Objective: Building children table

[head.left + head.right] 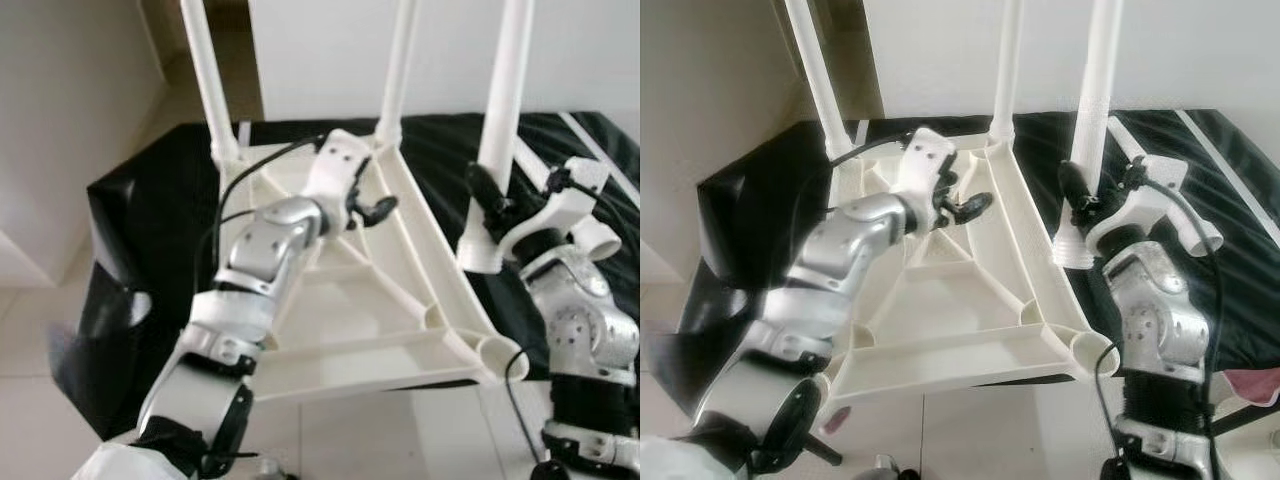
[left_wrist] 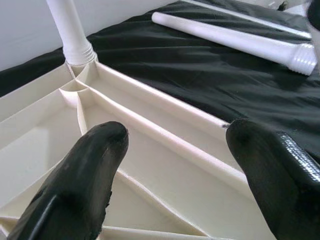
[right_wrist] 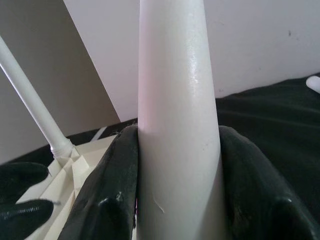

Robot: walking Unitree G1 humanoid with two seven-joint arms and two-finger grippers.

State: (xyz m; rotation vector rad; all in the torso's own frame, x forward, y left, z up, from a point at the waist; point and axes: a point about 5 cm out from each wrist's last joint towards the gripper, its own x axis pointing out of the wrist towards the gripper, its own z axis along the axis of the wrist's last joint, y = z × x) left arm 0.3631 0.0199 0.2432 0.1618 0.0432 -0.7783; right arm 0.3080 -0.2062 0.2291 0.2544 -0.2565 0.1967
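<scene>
The white children table top [image 1: 350, 330] lies upside down on a black cloth. Two white legs stand screwed into its far corners, one far left [image 1: 207, 80] and one at the middle back [image 1: 397, 70]. My right gripper [image 1: 492, 200] is shut on a third leg [image 1: 505, 90], holding it upright. That leg's threaded end [image 1: 478, 255] hangs just beside the top's right rim, back from the open near-right corner socket [image 1: 492, 352]. My left gripper [image 1: 372, 210] stands open over the ribbed underside with nothing between its fingers [image 2: 95, 150].
A spare white leg [image 2: 235, 37] lies on the black cloth [image 1: 150, 200] to the right of the top. A pale wall rises close behind. Tiled floor [image 1: 30, 400] lies to the left and in front. Something pink [image 1: 1252, 385] sits at the near right.
</scene>
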